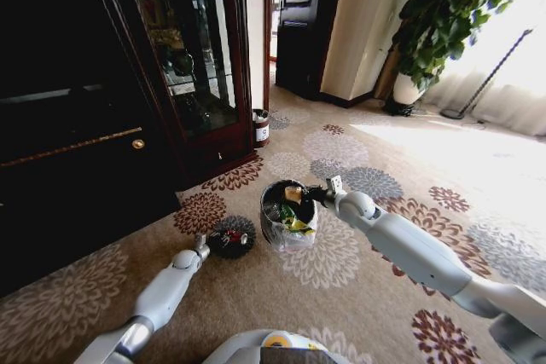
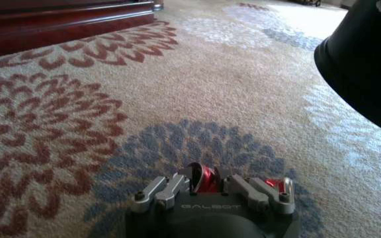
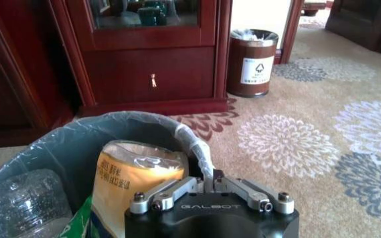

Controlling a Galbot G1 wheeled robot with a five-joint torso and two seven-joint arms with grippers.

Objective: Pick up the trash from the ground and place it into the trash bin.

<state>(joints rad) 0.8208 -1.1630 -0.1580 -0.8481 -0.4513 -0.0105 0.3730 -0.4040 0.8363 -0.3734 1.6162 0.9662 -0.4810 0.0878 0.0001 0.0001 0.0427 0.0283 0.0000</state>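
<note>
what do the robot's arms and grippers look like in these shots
Both arms are smooth, rounded, light grey-white tubes with ball-like joints and a silver ring on the left arm; the right arm is the same style. The left gripper and right gripper each have a dark grey body stamped GALBOT, with silver metal linkage bars fastened by small bolts. No loose cables show.

Floor: carpet (image 1: pixel 341 287), beige with large flower medallions in maroon, grey-blue and pale cream.

Standing on it:
- trash bin (image 1: pixel 287 215), round, clear bag liner, near centre of the head view.
- red can (image 1: pixel 232 237), on a dark medallion, just beside the bin at its 9 o'clock.
- brown cylinder bin (image 1: pixel 261 127) with white label, well apart at 12 o'clock, against the dark wood cabinet (image 1: pixel 183 66).
- potted plant (image 1: pixel 426 31), 1 o'clock.
- floor lamp base (image 1: pixel 453 113), 2 o'clock.
</note>
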